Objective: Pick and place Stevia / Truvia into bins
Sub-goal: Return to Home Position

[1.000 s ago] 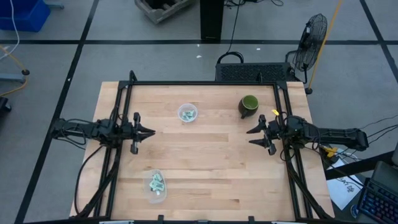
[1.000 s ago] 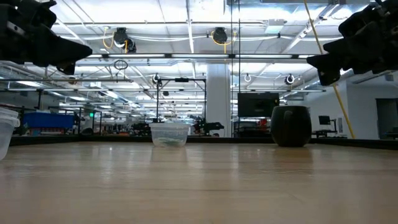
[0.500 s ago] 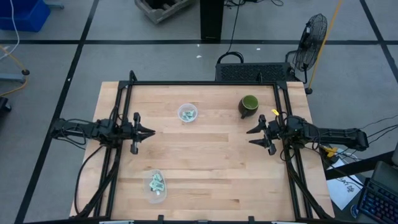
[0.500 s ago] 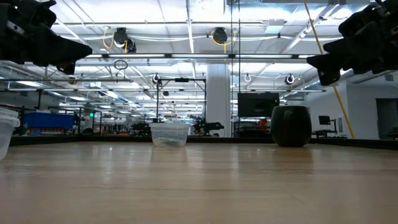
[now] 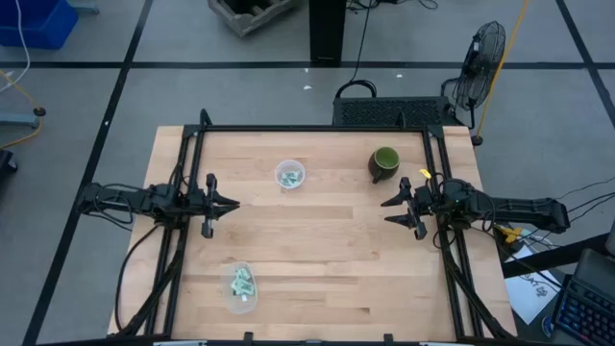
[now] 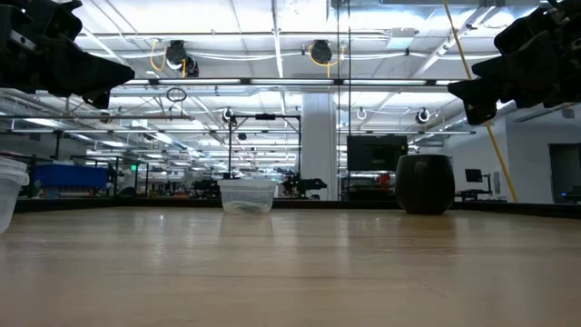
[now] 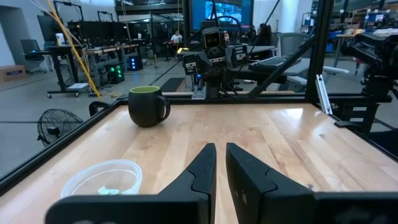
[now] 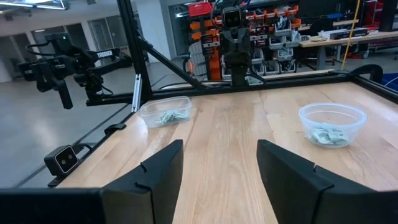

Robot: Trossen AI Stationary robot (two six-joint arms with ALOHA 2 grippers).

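The green and white sachets lie inside the two clear bins: some in the round cup (image 5: 289, 175), some in the oval tub (image 5: 240, 286); none shows loose on the table. The cup also appears in the left wrist view (image 7: 102, 180) and the right wrist view (image 8: 331, 124), the tub in the right wrist view (image 8: 166, 112). My left gripper (image 5: 233, 203) (image 7: 221, 152) hovers shut near the table's left edge. My right gripper (image 5: 386, 211) (image 8: 220, 146) hovers open near the right edge. Both hold nothing.
A dark green mug (image 5: 384, 163) stands near the far right of the table, close to my right gripper. A black frame (image 5: 307, 128) runs along the table's far and side edges. Bare wood (image 5: 317, 240) lies between the two grippers.
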